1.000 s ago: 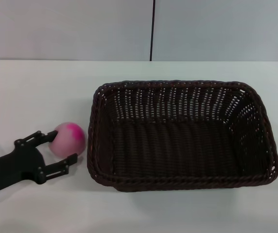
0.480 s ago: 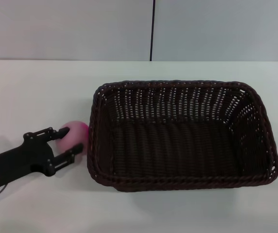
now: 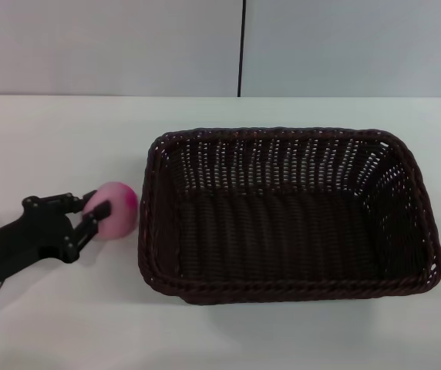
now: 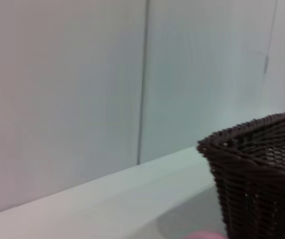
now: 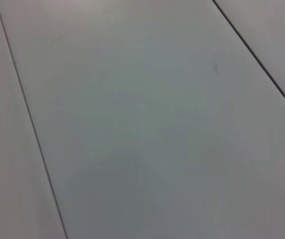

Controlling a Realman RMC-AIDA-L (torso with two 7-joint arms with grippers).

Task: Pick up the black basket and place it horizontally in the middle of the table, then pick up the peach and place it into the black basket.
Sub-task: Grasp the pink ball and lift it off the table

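Note:
The black basket (image 3: 290, 216) lies lengthwise in the middle of the white table (image 3: 51, 131); one of its corners shows in the left wrist view (image 4: 257, 169). The peach (image 3: 119, 206), pale pink with a magenta patch, sits just left of the basket's left wall. My left gripper (image 3: 95, 206) reaches in from the lower left and its black fingers are closed against the peach's left side. A pink sliver of the peach (image 4: 207, 235) shows at the edge of the left wrist view. The basket is empty. My right gripper is out of view.
A grey wall with a dark vertical seam (image 3: 242, 46) stands behind the table. The right wrist view shows only plain grey panels (image 5: 142, 119). White tabletop runs along the front and left of the basket.
The left gripper's fingers stood wide open around the peach and have closed onto it. The arm has moved slightly toward the back of the table. The basket has not moved.

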